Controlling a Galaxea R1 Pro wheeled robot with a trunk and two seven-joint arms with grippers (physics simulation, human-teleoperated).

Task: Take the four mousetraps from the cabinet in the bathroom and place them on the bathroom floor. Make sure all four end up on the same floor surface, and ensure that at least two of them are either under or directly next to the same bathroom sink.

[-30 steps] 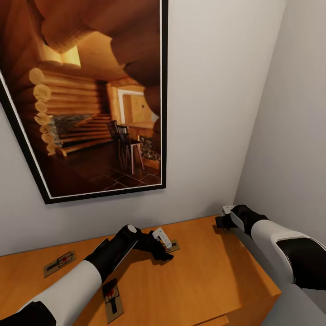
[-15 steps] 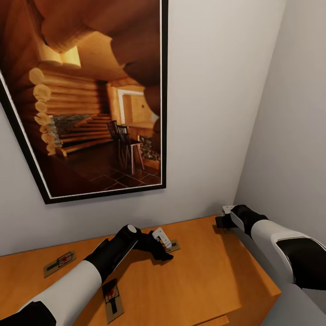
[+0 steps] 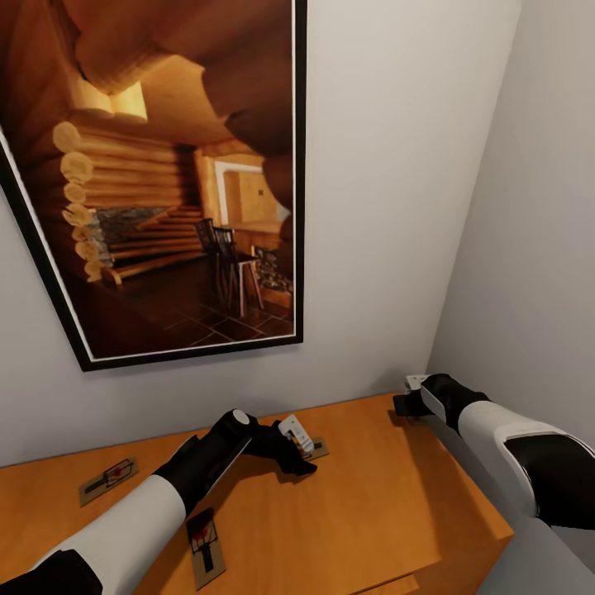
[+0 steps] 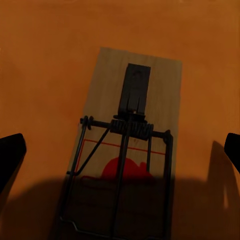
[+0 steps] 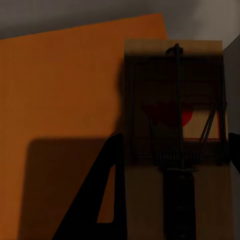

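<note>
The left gripper (image 3: 299, 453) hangs low over a mousetrap (image 3: 314, 450) near the middle of the cabinet (image 3: 388, 512) top, and the left wrist view shows why: that trap (image 4: 127, 150) lies flat between the two dark fingertips (image 4: 11, 155), which stand wide apart on either side and touch nothing. It looks like a line-up for a pinch across the board's width, with the wire mechanism and red spot squarely between the fingers.

Over at the far right corner of the cabinet, against the wall, the right gripper (image 3: 406, 403) has a trap of its own. The right wrist view shows this second trap (image 5: 175, 145) close up and lifted off the orange top, its board running along a dark finger (image 5: 107, 200). By that the fingers appear clamped on it, held clear of the wood, probably so both arms can carry at once.

Two more traps wait flat on the cabinet: one far left (image 3: 108, 480), one at the near edge (image 3: 204, 547) beside the left forearm. None has reached the bathroom floor, so the job is at its early picking stage. A large framed picture of a log cabin (image 3: 165, 173) hangs on the wall above.

The risk for the left claw: the board is thin and lies flush, so a shallow close may slide it rather than lift it.
</note>
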